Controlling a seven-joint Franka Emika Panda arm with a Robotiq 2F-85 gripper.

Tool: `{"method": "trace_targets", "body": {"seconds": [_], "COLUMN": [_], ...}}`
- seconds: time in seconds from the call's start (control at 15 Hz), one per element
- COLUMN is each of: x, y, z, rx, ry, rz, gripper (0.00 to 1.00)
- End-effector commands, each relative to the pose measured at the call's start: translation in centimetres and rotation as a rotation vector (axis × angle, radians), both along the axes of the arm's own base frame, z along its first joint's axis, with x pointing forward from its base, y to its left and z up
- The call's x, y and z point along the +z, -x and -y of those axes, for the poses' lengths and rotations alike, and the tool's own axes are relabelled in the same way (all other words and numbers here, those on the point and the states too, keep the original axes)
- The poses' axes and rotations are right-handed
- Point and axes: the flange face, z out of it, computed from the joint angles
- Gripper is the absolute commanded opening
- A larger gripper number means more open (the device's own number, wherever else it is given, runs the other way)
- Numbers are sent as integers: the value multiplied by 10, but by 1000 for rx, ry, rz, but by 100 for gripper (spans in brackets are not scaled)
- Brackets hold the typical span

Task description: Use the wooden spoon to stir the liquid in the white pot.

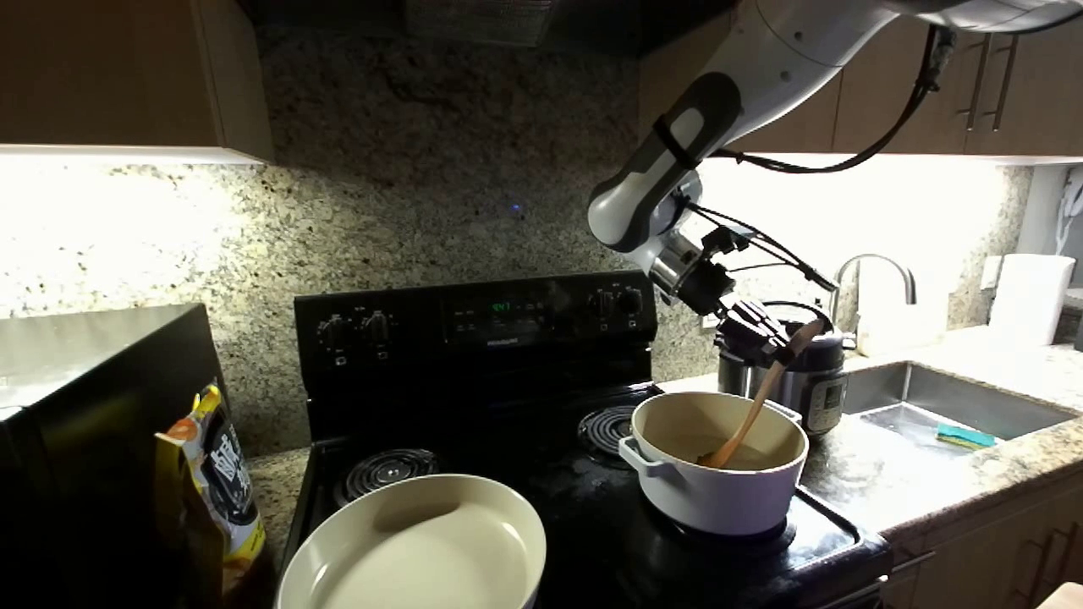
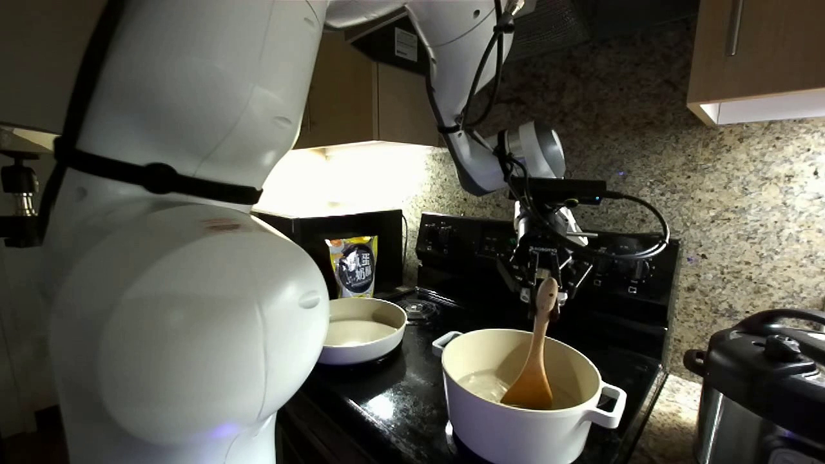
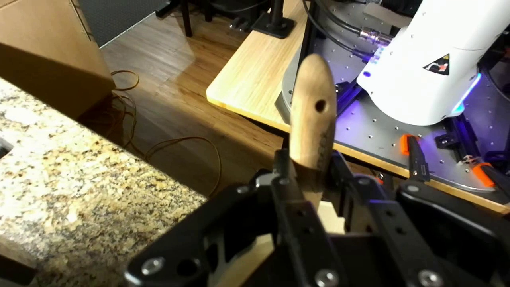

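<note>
Wooden spoon [image 2: 535, 354] and gripper [image 3: 310, 169] meet at the upper handle: in the wrist view the jaws press on it from both sides, clamped with the wood between them. The handle's rounded end, pierced by a small hole, sticks out past the jaw tips. On the far side of the grip the rest of the spoon slopes down into the white pot [image 2: 515, 432], tilted rather than upright, its broad head inside the walls. In an exterior view the head reaches the liquid [image 2: 482, 385], whose pale surface lies low in the pot; how deep the tip goes cannot be told. The jaws themselves are above the rim, apart from the pot. The pot sits on the black stove [image 1: 584, 541], at the edge next to the granite counter [image 1: 897, 486]. A wide cream-white bowl [image 1: 423, 558] sits on the same stove, well apart from the pot. On the counter stands a black-and-steel cooker [image 2: 741, 380], near the pot.
</note>
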Motion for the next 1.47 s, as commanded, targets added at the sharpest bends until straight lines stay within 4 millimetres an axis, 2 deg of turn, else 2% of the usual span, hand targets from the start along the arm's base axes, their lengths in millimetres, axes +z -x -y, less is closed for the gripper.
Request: {"method": "trace_targets", "body": {"seconds": [0.0,0.4,0.67,1.07,1.4], "x": [-11,-30,-27,-12,-15], "y": [8,-8,-20,-23,-15], "z": [-4,-34,-42,-22,0], "rx": [5,62,43,-19,-36], "ry": [35,0,-5,23,40], "rz": [-56,-78,-42,4,-16], "gripper": [9,8,9,9,9]}}
